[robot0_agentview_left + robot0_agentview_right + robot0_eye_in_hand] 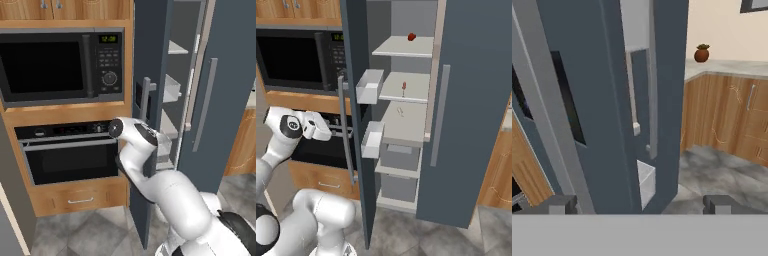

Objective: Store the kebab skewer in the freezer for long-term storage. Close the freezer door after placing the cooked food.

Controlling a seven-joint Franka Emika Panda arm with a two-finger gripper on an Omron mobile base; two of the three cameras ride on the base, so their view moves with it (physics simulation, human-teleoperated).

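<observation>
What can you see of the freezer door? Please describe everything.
The freezer door is a tall dark slate-grey panel, swung open and seen almost edge-on. A long grey bar handle runs down its front; two white bins hang on its back. The gripper is open, near its edge, not touching.

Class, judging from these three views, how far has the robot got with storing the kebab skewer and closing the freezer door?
Done: the kebab skewer already lies on a freezer shelf, below the shelf with a small round red item.
In hand: the open, empty gripper sits beside the outer face of the freezer door, near its bar handle.
Left: the door stands wide open and must be pushed shut.
</observation>
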